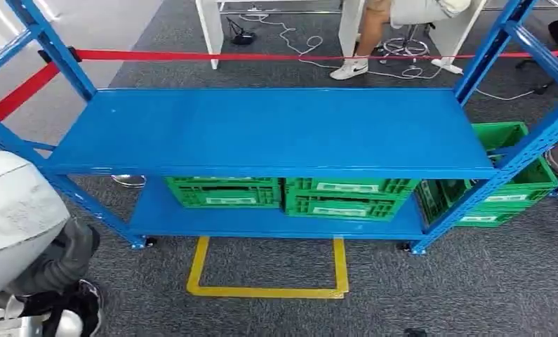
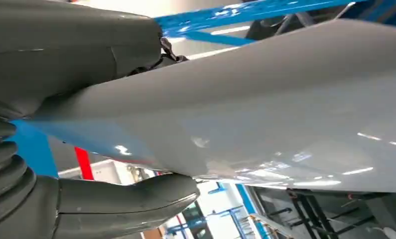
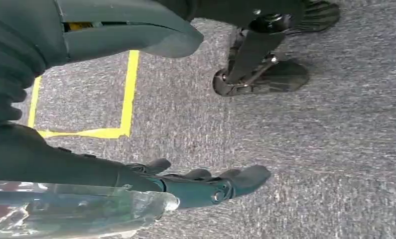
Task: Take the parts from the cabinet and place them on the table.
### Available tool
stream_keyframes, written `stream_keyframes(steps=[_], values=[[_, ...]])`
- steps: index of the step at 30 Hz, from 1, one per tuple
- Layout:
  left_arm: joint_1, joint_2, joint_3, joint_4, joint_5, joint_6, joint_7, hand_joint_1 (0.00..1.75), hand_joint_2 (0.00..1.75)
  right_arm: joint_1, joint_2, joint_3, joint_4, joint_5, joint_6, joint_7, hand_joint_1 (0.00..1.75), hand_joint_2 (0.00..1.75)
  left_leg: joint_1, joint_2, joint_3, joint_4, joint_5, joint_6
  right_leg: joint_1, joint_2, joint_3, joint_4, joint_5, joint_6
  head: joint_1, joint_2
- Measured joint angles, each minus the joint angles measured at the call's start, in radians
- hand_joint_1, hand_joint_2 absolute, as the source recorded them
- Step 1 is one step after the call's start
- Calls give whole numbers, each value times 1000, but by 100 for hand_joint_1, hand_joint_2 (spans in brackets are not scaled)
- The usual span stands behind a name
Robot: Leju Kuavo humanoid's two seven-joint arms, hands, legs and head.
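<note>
Nearest the head camera, a large white part sits at the lower left, held close to the robot's body; the left hand grips it, with the thick thumb pressed under its glossy underside and the smooth dark part of the hand above; the darker fingers are hidden behind the panel, so their spread cannot be told. In the left wrist view the part is a smooth, curved pale shell; its long axis appears to run away from the wrist, along the line of the hand; which end leads cannot be told.

Right hand hangs over the grey carpet; its fingers are extended and apart, holding nothing.

Progress, as a judgement: one part is in hand, so the pick step appears done; placement remains. Ahead stands the blue rack, its top shelf bare; green crates occupy the lower shelf; a yellow floor marking lies before it. Whether this rack is the intended destination cannot be told.
</note>
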Motion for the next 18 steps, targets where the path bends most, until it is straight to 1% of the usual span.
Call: stream_keyframes(steps=[1,2,3,4,5,6,7,8,9,10,11,12,13,14,15,16,17,18], values=[[3,1,3,-1,0,0,0,175,175,-2,2,0,0,0,1,-2,0,175,2,-2,-7,13,-26,-8,-1,-5,-6,0,7,-10,-1,0],[3,2,5,-2,0,0,0,175,175,-2,2,0,0,0,2,-3,0,175,3,-2,-23,57,-81,-16,-2,-5,-15,0,15,-18,-6,0],[3,2,5,-3,0,0,0,175,175,-4,2,0,0,0,2,-4,0,175,7,-2,-48,127,-138,-22,-2,-6,-19,1,24,-20,-6,0],[5,2,6,-3,0,0,0,175,175,-5,2,0,0,0,2,-4,0,175,9,-2,-76,207,-187,-26,-1,-6,-29,1,34,-21,-7,0],[6,3,6,-3,0,0,0,175,175,-4,2,0,0,0,3,-4,0,175,11,-2,-98,284,-219,-29,-1,-7,-45,3,46,-21,-6,0],[7,3,6,-3,0,0,0,175,175,-2,2,0,0,0,3,-5,0,175,12,-2,-101,315,-220,-30,-1,-7,-57,4,54,-20,-6,0],[7,4,7,-3,0,0,0,175,175,-2,2,0,0,1,4,-6,0,175,14,-2,-79,300,-198,-30,-1,-7,-69,4,62,-18,-6,0],[7,6,8,-3,0,0,0,175,175,-2,2,0,0,1,6,-6,0,175,14,-2,-36,241,-165,-29,-2,-7,-78,4,69,-16,-6,0],[7,6,8,-3,0,0,0,175,175,-2,3,0,0,1,6,-6,0,175,15,-2,21,155,-132,-27,-2,-6,-84,4,75,-13,-6,0],[7,6,8,-5,0,0,0,175,175,-2,5,0,0,2,8,-6,0,175,15,-2,86,56,-109,-23,-3,-5,-88,4,81,-8,-7,0],[5,7,8,-6,0,0,0,175,175,-2,5,0,0,2,9,-6,0,175,12,-3,131,-12,-117,-18,2,-4,-93,6,86,-2,-7,0],[5,7,8,-9,0,0,0,175,175,-3,5,0,0,3,9,-6,0,175,11,-5,128,-21,-114,-14,2,-4,-98,6,94,5,-4,0],[6,7,8,-9,1,0,0,175,175,-3,4,0,0,3,9,-7,0,175,10,-5,120,-22,-113,-10,2,-4,-101,5,101,12,-6,0],[7,7,8,-9,2,0,0,175,175,-3,5,0,0,3,10,-7,0,175,7,-5,114,-18,-110,-4,-1,-4,-102,3,108,19,-5,0],[7,8,8,-10,3,0,0,175,175,-2,5,1,0,4,11,-8,0,175,7,-4,109,-19,-104,5,-1,-4,-103,1,113,25,-4,0],[6,9,8,-10,3,0,0,175,175,0,5,1,0,5,13,-7,0,175,12,-1,106,-25,-94,17,-4,-3,-110,12,103,29,-5,0],[5,10,9,-10,4,0,0,175,175,1,5,1,0,5,13,-7,0,175,12,-1,98,-25,-88,26,-2,-4,-129,45,56,31,-2,0],[6,10,9,-10,7,0,0,175,175,2,5,1,0,6,14,-7,0,175,12,-1,88,-25,-79,32,-2,-4,-152,115,-2,34,0,0]])
